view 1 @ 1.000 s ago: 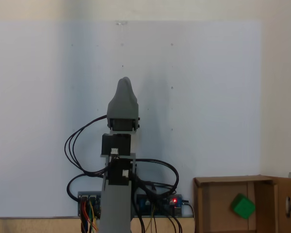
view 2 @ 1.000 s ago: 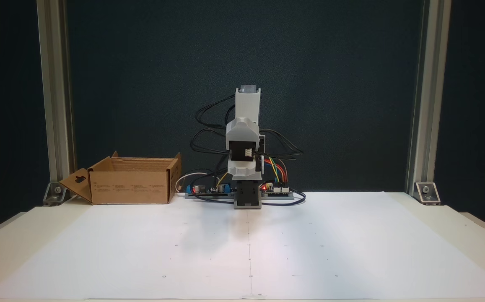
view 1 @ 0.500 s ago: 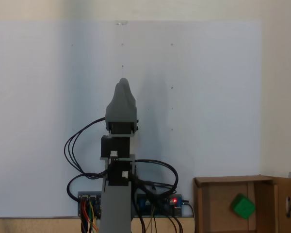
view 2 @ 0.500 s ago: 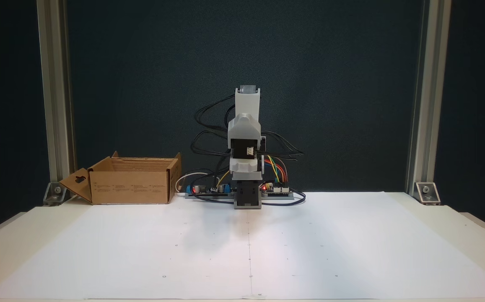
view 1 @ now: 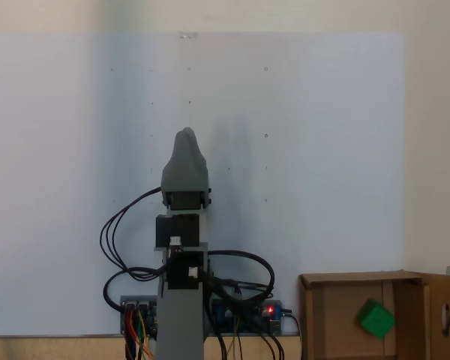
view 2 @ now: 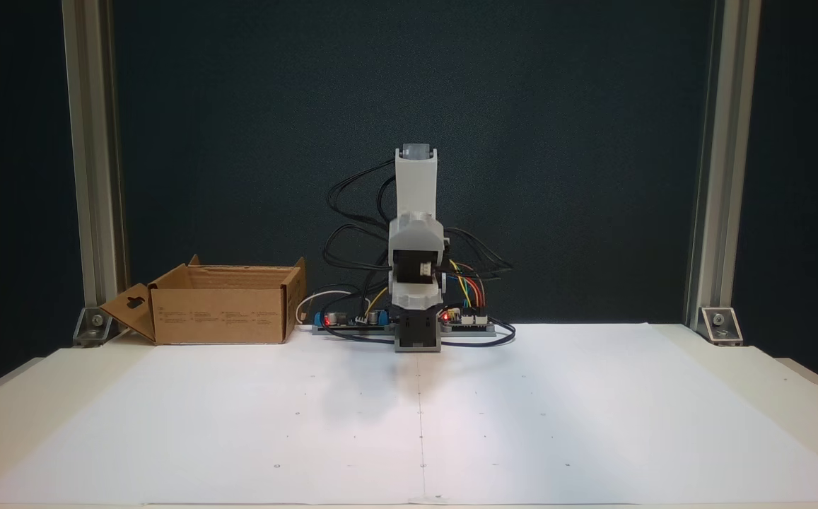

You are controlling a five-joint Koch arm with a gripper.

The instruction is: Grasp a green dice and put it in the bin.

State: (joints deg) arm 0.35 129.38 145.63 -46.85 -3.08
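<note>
Fixed view from above first: the green dice (view 1: pixel 376 319) sits inside the bin (view 1: pixel 313 315), well off to the right of the hand (view 1: pixel 184 136) and lower in the picture. So I'd say the drop is done and the arm is folded over its base because nothing's left to carry. The dice is a cube, so no real long axis — it sits turned cornerwise to the bin walls, one flat face up.

The front fixed view: the bin (view 2: pixel 221 314) stands on the worktop (view 2: pixel 592 424), well left of the hand (view 2: pixel 417 300), which is tucked down at the base. Its jaws line up one behind the other, so I can't tell if it's spread or pressed together.
</note>
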